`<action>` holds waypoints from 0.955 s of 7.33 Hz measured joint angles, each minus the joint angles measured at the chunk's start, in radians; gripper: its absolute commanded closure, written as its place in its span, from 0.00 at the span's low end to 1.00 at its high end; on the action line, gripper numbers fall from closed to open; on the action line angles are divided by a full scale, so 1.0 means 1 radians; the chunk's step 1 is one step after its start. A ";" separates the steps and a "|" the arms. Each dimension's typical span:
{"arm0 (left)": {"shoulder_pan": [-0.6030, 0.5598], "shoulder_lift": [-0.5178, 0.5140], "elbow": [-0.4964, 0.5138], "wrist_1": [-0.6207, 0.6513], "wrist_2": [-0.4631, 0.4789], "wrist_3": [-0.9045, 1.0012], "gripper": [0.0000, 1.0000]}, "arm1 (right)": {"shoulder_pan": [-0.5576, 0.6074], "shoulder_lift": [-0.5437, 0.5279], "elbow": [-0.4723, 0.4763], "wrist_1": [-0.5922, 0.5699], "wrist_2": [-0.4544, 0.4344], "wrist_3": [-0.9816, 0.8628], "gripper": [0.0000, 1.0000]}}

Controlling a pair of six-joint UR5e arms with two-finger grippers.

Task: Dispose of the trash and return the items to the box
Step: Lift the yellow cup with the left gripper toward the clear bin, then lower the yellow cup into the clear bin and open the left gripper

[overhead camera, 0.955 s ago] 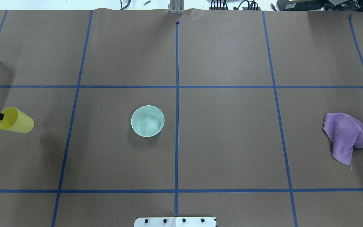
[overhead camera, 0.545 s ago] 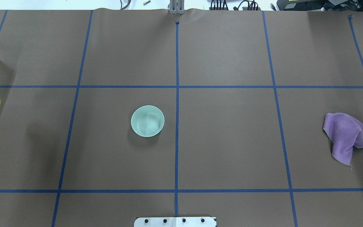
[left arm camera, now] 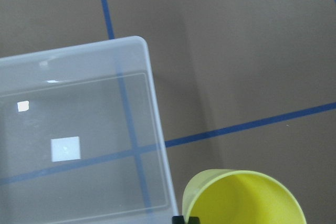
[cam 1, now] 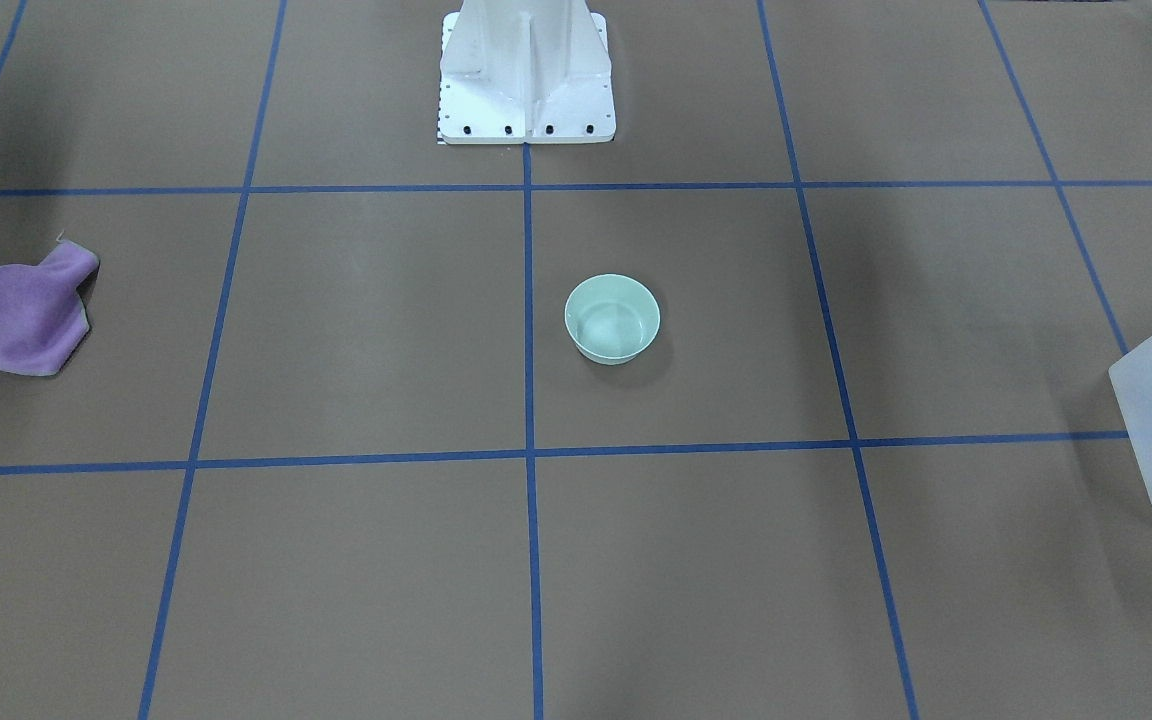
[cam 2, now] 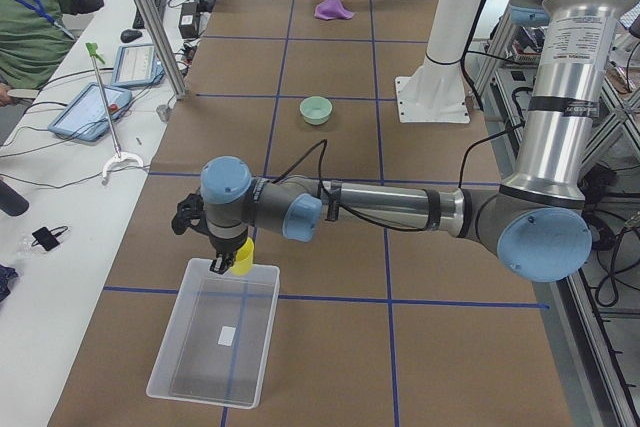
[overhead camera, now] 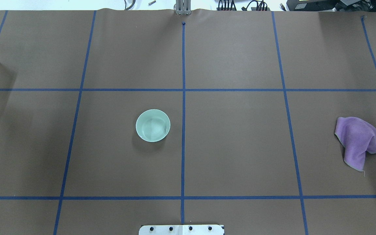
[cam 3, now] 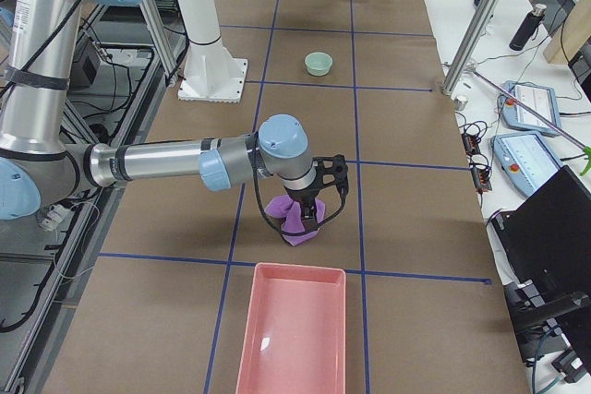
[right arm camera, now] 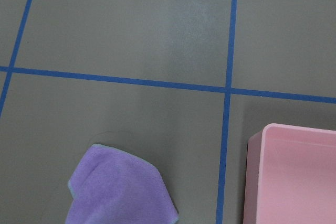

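Observation:
My left gripper (cam 2: 226,263) is shut on the rim of the yellow cup (left arm camera: 244,199) and holds it in the air over the near edge of the translucent box (left arm camera: 79,129). The cup (cam 2: 242,256) hangs just above the box (cam 2: 215,345), which holds nothing but a small white label. The mint-green bowl (overhead camera: 152,125) stands upright near the table's middle, also in the front-facing view (cam 1: 612,318). My right gripper (cam 3: 310,217) hovers right over a crumpled purple cloth (cam 3: 295,224); I cannot tell whether it is open or shut.
A pink tray (cam 3: 291,337) lies on the table's right end, close to the purple cloth (right arm camera: 121,191). The white pedestal base (cam 1: 526,75) stands at the robot's side of the table. Operators' tablets and cables lie on the side bench (cam 2: 95,112).
The yellow cup and the left gripper have moved left out of the overhead view, toward the box. The bowl and the cloth have not moved.

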 measured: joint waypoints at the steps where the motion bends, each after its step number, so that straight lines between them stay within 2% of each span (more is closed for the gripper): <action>1: -0.005 -0.043 0.111 -0.047 0.001 0.028 1.00 | 0.000 0.000 0.000 0.002 -0.001 0.000 0.00; 3: 0.010 -0.057 0.230 -0.151 0.003 0.034 1.00 | 0.000 -0.001 0.000 0.003 -0.002 -0.002 0.00; 6: 0.098 -0.038 0.313 -0.318 0.018 -0.072 1.00 | 0.000 -0.001 0.000 0.004 -0.003 -0.004 0.00; 7: 0.115 -0.036 0.329 -0.348 0.025 -0.086 0.50 | 0.000 -0.001 0.000 0.004 -0.003 -0.005 0.00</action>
